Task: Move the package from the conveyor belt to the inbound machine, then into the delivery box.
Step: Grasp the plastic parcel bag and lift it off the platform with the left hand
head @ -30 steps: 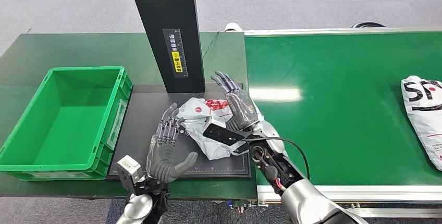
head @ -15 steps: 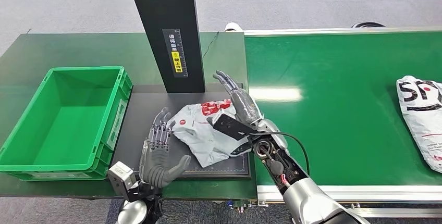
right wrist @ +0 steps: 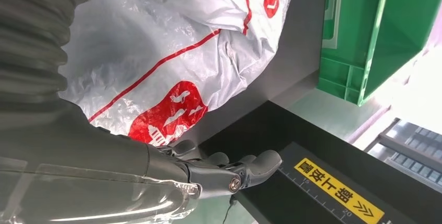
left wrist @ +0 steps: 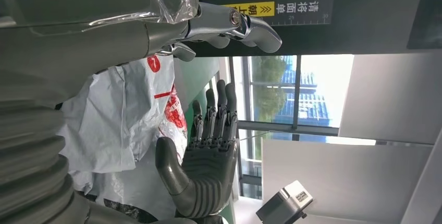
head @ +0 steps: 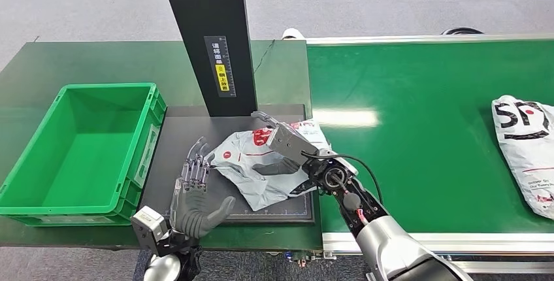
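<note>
A white plastic package (head: pixel 251 166) with red print lies crumpled on the black platform (head: pixel 176 137) of the inbound machine. My right hand (head: pixel 285 145) is stretched across the package's far right part, fingers straight and apart, pointing at the black column (head: pixel 209 39). It holds nothing, and whether its palm touches the bag is unclear. In the right wrist view the package (right wrist: pixel 172 52) lies beside those straight fingers (right wrist: pixel 245 172). My left hand (head: pixel 193 193) stands open at the platform's front, just left of the package (left wrist: pixel 130 114), thumb out, apart from it.
An empty green delivery box (head: pixel 140 157) stands left of the platform. A second white package (head: pixel 526 147) with black lettering lies on the green conveyor belt (head: pixel 424 111) at the far right. The table's front edge runs just below my left hand.
My right hand has turned and swung left and lower across the package, which now lies flatter. My left hand drew back toward the front edge. The second package drifted left on the belt.
</note>
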